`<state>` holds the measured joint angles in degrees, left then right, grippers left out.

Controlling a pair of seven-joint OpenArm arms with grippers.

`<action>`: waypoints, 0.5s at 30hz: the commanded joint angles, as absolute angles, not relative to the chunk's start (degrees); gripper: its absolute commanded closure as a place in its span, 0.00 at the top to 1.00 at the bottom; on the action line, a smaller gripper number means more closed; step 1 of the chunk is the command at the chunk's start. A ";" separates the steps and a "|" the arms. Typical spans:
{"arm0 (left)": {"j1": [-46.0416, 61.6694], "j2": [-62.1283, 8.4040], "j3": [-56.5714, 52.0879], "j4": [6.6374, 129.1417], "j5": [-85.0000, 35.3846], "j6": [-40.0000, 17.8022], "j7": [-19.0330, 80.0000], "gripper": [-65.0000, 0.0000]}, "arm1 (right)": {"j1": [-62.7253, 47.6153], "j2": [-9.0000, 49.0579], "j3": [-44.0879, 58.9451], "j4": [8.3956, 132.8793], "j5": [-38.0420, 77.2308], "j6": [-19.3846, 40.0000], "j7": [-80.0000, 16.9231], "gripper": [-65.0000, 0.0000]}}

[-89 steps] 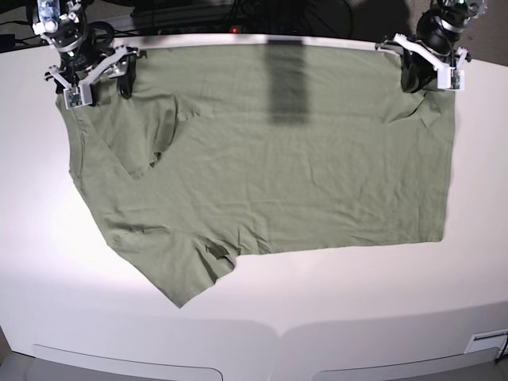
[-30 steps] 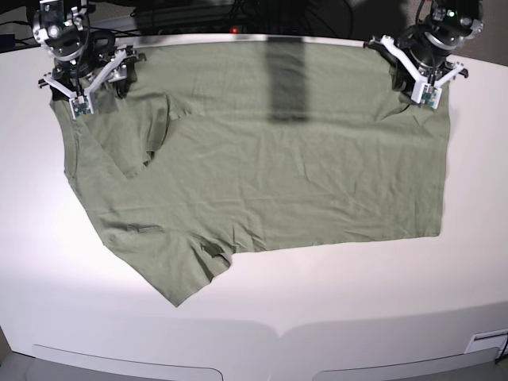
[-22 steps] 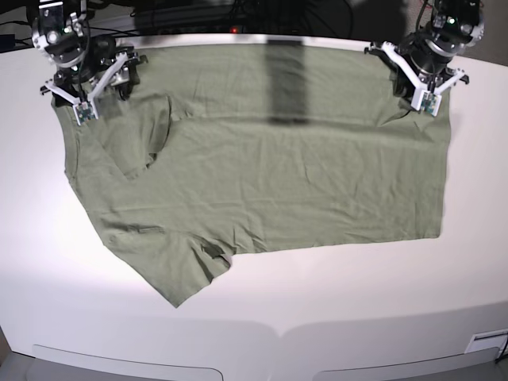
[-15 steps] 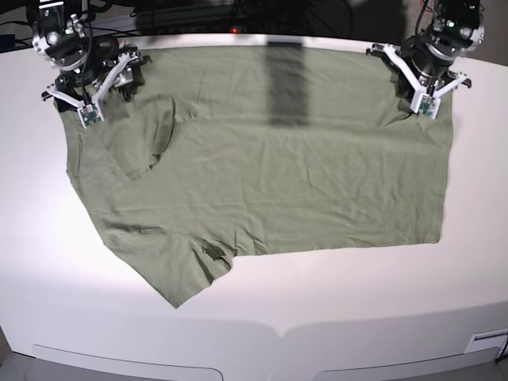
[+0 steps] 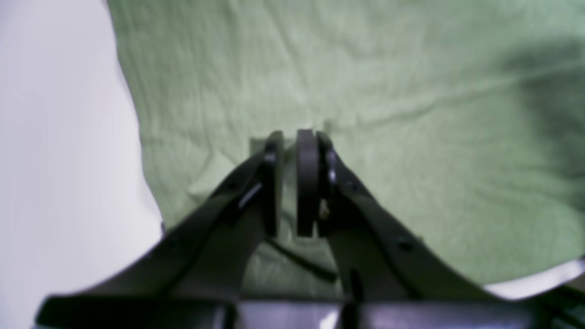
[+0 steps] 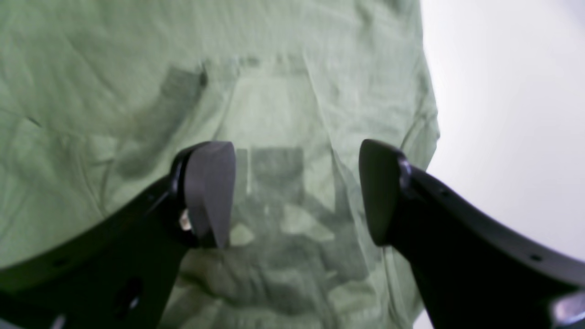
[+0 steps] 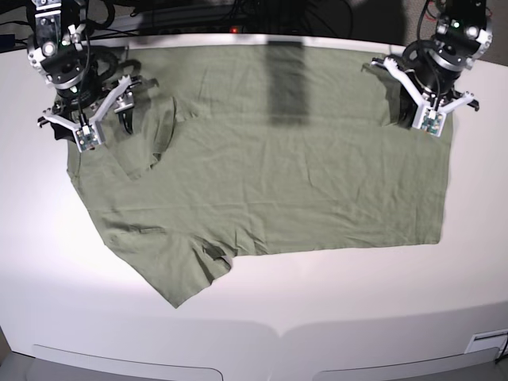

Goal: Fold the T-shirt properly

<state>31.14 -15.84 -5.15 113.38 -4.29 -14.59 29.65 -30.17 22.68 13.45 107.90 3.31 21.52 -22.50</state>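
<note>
Left fingers (image 5: pixel 290 183) shut but empty above the T-shirt (image 7: pixel 270 175), right fingers (image 6: pixel 295 192) spread above the shoulder; first fold not yet begun, next probably closing right on the fabric.

White table (image 7: pixel 333 309) fills the frame, and the olive-green T-shirt (image 7: pixel 270 182) lies spread flat across its upper half, one sleeve pointing to the lower left, bare tabletop along the bottom.

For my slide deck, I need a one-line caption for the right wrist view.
Open right gripper poised above the wrinkled sage-green cotton T-shirt, near its edge on the white table.
</note>
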 commanded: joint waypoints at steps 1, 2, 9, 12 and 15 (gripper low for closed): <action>31.27 -16.23 -5.32 114.61 -4.47 -14.33 28.16 0.08 | -30.17 23.31 13.72 109.08 3.36 21.41 -20.36 0.64; 31.24 -16.23 -5.32 114.61 -4.45 -14.33 28.16 0.08 | -30.17 23.31 13.72 109.08 3.36 21.41 -20.08 0.64; 31.24 -16.21 -5.32 114.63 -1.65 -14.33 28.21 0.08 | -30.15 23.31 13.72 109.08 2.96 21.41 -20.40 0.64; 31.24 -16.21 -5.32 114.63 1.89 -14.31 28.21 0.14 | -30.15 23.31 13.72 109.08 2.98 21.41 -20.80 0.64; 31.27 -16.21 -5.32 114.63 3.20 -14.31 28.23 0.39 | -30.17 23.31 13.72 109.08 2.98 21.41 -20.99 0.64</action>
